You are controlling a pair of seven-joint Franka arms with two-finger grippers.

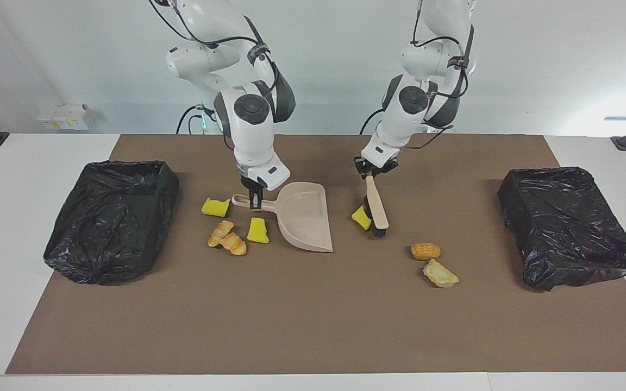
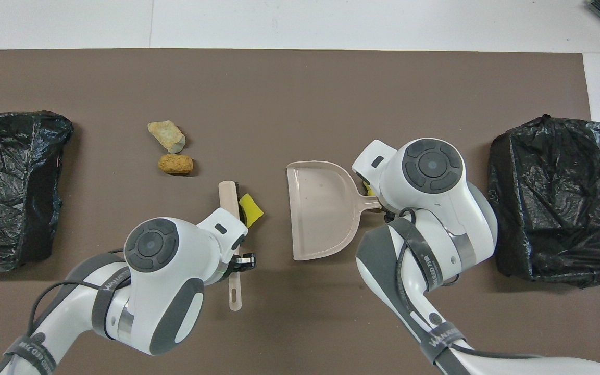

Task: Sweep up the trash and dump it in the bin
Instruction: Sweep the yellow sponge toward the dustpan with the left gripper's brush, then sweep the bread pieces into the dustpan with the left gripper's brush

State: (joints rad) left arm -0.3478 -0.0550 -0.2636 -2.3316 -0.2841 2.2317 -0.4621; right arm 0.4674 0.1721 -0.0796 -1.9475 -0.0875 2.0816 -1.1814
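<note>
A black-lined bin (image 1: 111, 220) sits at the right arm's end of the surface. Beside it lie two yellow sponge chunks (image 1: 216, 207) and a croissant piece (image 1: 227, 238). The right gripper (image 1: 256, 202) has its jaws clamped on the beige dustpan (image 1: 303, 217) handle. The left gripper (image 1: 370, 172) has its jaws clamped on the brush (image 1: 376, 214), whose bristles touch a third sponge chunk (image 1: 361, 217). Two bread pieces (image 1: 425, 251) lie near a second bin (image 1: 568, 225).
</note>
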